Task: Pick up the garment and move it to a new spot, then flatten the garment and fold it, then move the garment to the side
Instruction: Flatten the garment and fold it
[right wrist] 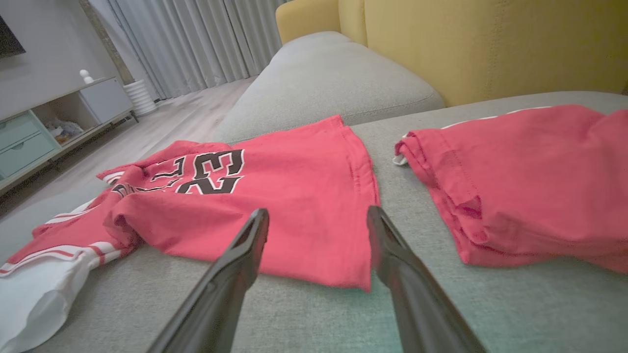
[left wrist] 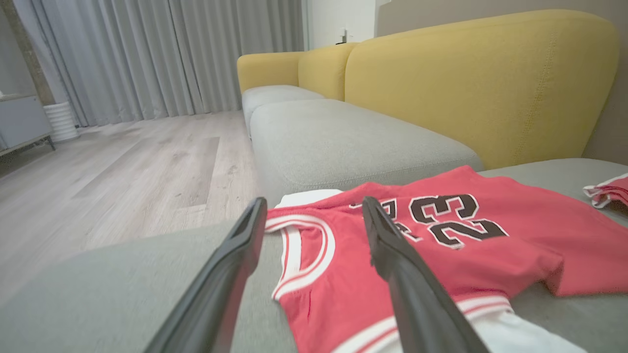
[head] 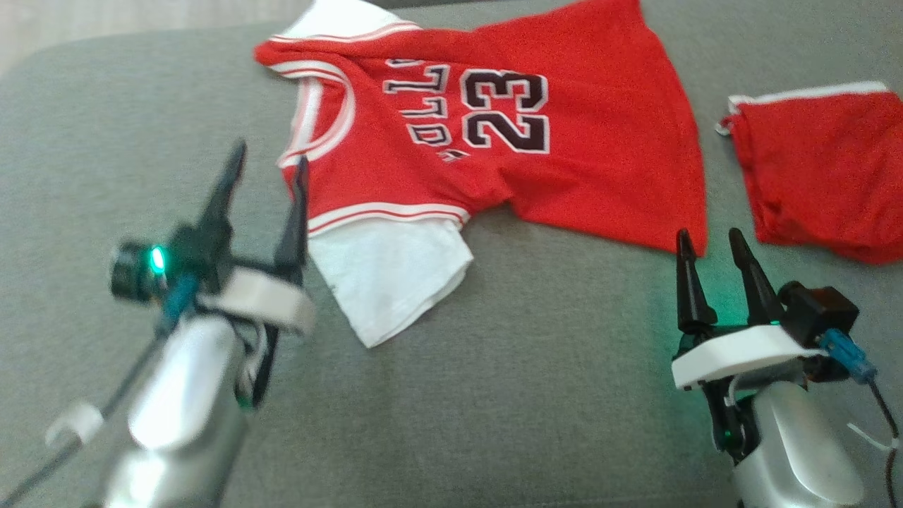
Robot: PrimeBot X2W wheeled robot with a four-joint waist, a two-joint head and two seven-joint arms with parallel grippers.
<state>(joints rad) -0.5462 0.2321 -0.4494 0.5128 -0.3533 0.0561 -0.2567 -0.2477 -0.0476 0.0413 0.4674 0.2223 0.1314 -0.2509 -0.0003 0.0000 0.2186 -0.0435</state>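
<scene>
Folded red shorts point(head: 818, 183) lie on the grey sofa seat point(head: 494, 395), to the right of the jersey point(head: 564, 162) and not touching it. A yellow sofa back point(left wrist: 481, 83) stands behind. The left gripper point(head: 269, 162) points at the jersey's neck hole, its fingers wide apart and empty. The right gripper point(head: 709, 238) is near the bottom corner, also spread and empty. The red jersey says 23, has white sleeves, and lies a bit wrinkled on the seat.

Red number 23 jersey point(head: 564, 155) (white sleeves), spread mostly flat, slightly rumpled, on grey cushion point(head: 529, 395)
</scene>
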